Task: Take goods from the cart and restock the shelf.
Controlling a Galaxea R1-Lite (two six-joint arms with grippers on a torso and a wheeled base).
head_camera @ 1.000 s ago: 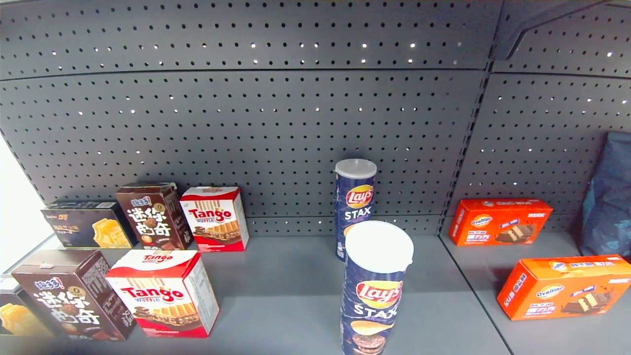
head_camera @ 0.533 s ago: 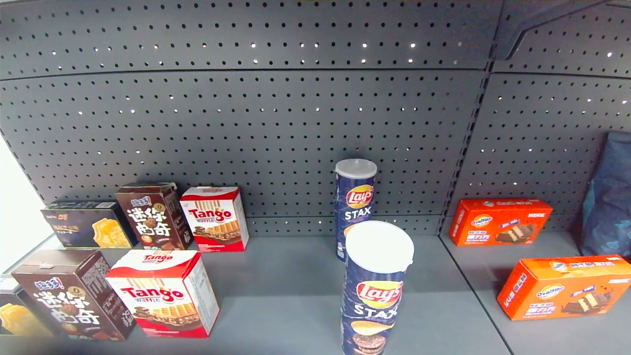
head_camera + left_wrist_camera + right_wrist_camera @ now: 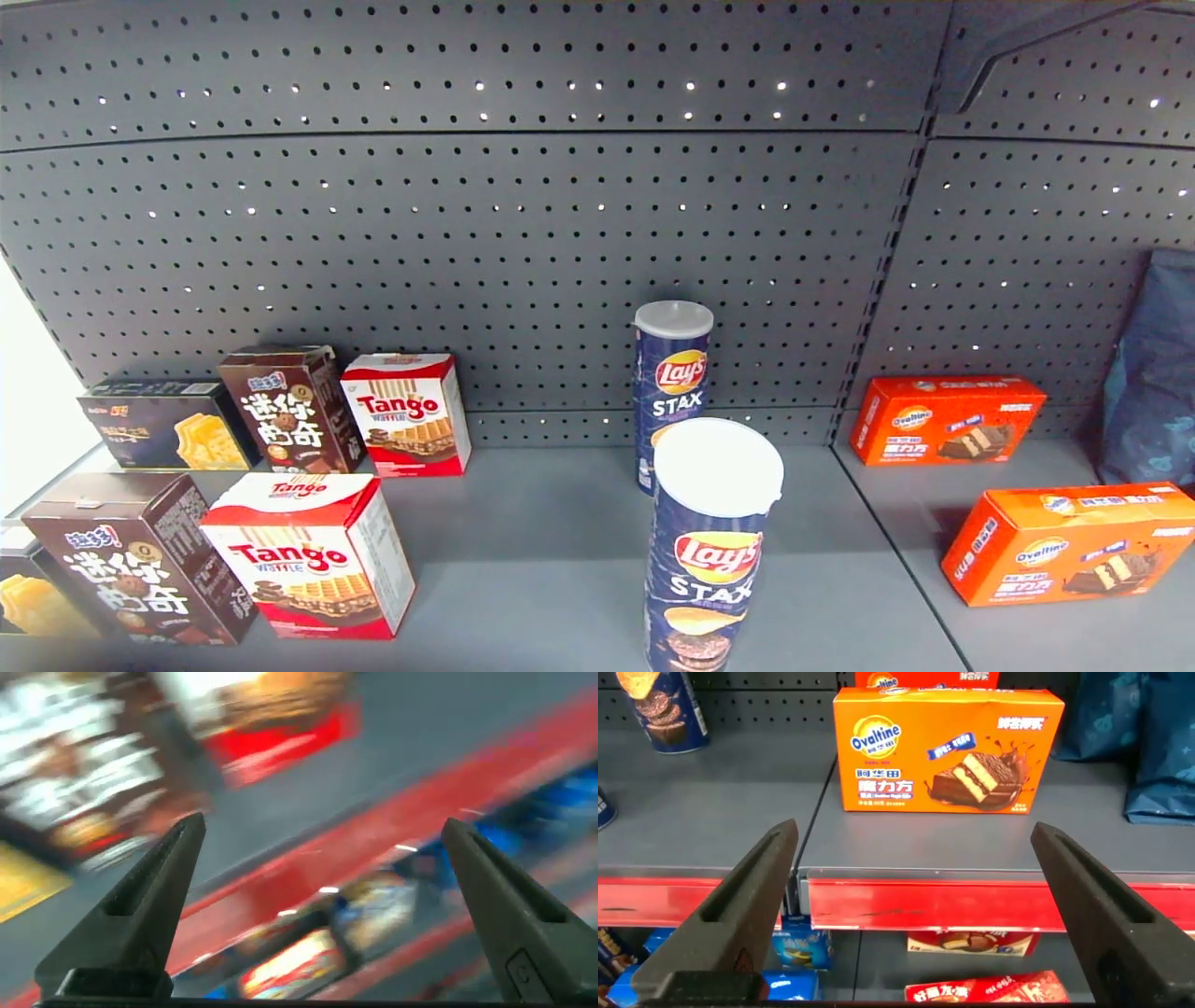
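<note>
Here, the right pincer (image 3: 915, 829) stands wide open with nothing between its dark fingers, level with the red front strip (image 3: 934, 905) of the grey metal shelf (image 3: 541, 560). Just beyond it, at the shelf's near right, an orange rectangular cardboard snack box (image 3: 948, 751) stands upright. A second orange box (image 3: 948, 420) stands farther back against the dark pegboard wall (image 3: 523, 233). The left pincer (image 3: 322, 821) is likewise spread wide and holds nothing; what lies past it is too blurred to tell. Mid-shelf, a tall dark blue chip can with a white lid (image 3: 714, 541) stands near, and a second blue can (image 3: 672, 392) far behind it. At left, a red-and-white wafer box (image 3: 313, 555) stands just beside a dark brown carton (image 3: 131, 560).
</note>
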